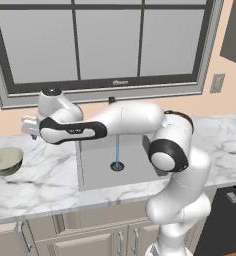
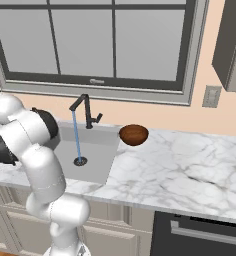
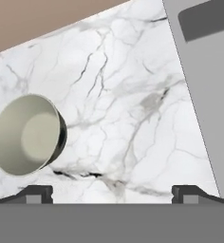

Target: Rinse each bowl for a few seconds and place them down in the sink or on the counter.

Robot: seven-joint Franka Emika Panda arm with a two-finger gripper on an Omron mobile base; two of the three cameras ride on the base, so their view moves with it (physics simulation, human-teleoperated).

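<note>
Item 1: pale greenish bowl (image 1: pixel 6 160). Stands upright on the white marble counter (image 1: pixel 45 182), left of the sink (image 1: pixel 97 167) and well apart from its rim. In the hand view it sits to the left, ahead of the finger tips. Judged light, rigid, smooth and probably slippery; thin rim is the likeliest hold, one finger inside and one outside the wall.

Item 2: dark reddish-brown bowl (image 2: pixel 134 134). Upright on the counter just right of the sink, near the back wall. Same size, so likely the same handling.

Item 3: sink. Grey basin with round drain (image 1: pixel 117 166); a thin stream of water (image 2: pixel 77 137) falls from the black faucet (image 2: pixel 85 111) to the drain.

Item 4: pincer (image 3: pixel 112 192). Released, fingers spread wide, grasping nothing; hovers over the counter near the pale bowl without touching it.

Status, judged: neither bowl rinsed yet.
</note>
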